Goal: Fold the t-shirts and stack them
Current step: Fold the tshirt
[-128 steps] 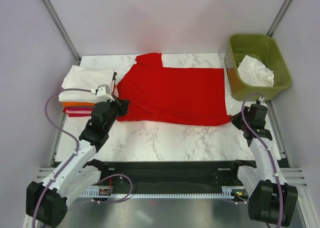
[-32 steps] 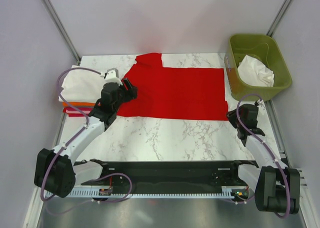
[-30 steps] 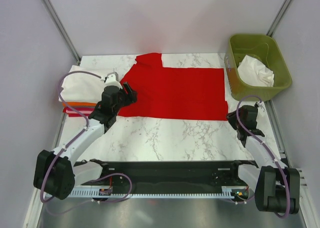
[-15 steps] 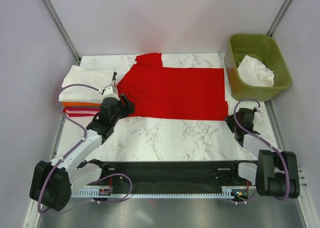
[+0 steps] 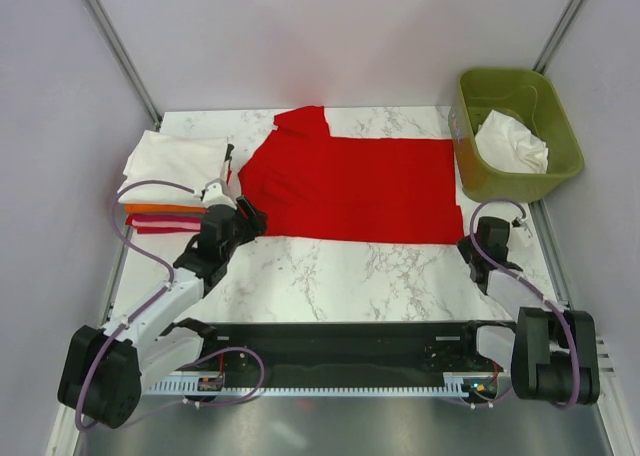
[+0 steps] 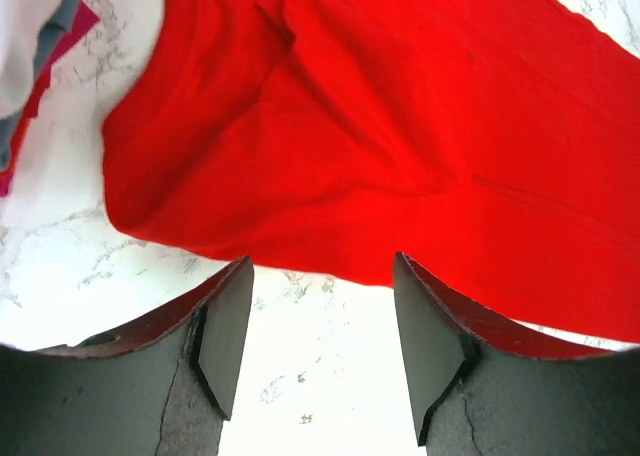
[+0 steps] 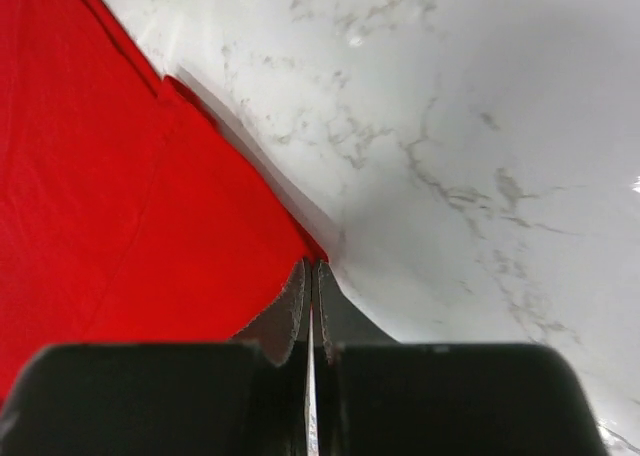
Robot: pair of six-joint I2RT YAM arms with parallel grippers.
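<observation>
On marble table (image 5: 330, 276), bright red t-shirt (image 5: 350, 191) flat, creased; left fingers (image 6: 225, 341) wide, right fingers (image 7: 292, 308) closed at its corner.

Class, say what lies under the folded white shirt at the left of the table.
Under the white shirt lie an orange shirt, then a dark red shirt; only their near edges show. The rest is covered.
</observation>
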